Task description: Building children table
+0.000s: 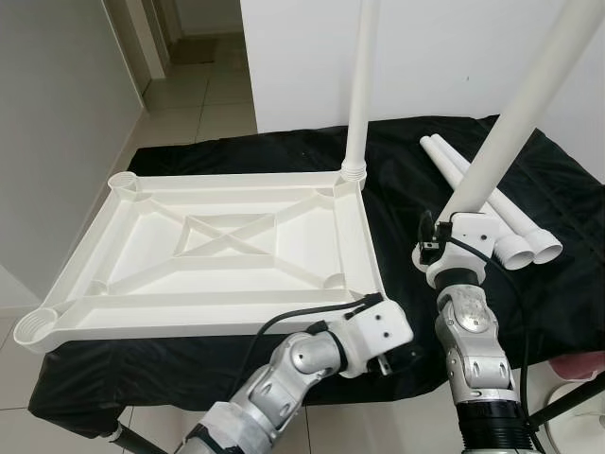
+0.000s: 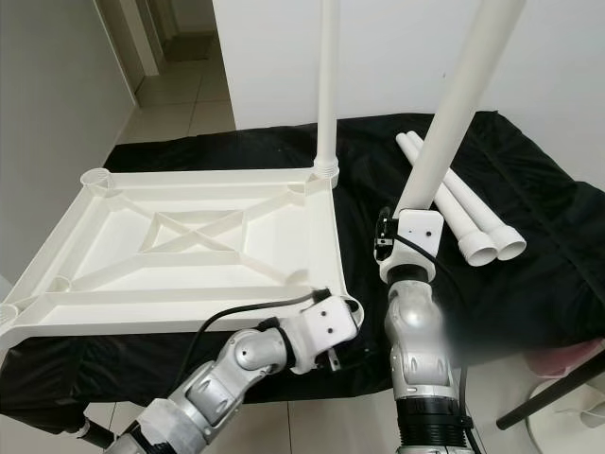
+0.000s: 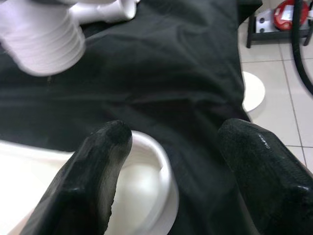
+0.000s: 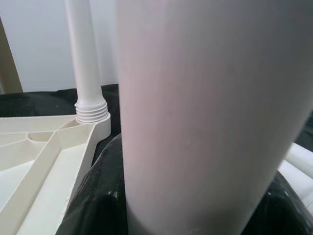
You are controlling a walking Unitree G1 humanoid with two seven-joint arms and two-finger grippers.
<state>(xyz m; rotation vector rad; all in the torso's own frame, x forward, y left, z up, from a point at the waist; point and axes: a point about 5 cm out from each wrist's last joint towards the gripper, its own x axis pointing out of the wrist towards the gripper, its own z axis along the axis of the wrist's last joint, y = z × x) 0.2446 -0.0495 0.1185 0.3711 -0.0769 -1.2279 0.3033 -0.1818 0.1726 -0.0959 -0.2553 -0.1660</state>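
Right gripper [image 1: 465,210] pinches table leg [image 1: 510,113], tilted, right of upturned tabletop [image 1: 217,251]. Left gripper [image 3: 171,161] spread over near-right socket [image 3: 154,169]. Risk: tilted leg cross-threads, tabletop slides on black cloth [image 1: 397,161].

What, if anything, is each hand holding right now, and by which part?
The right hand grips a white table leg near its lower end. The left hand is open beside the tabletop's corner socket, holding nothing.

One white tabletop [image 1: 227,236], four white legs [image 1: 515,109], one black cloth [image 1: 406,189], two grippers [image 1: 383,364]
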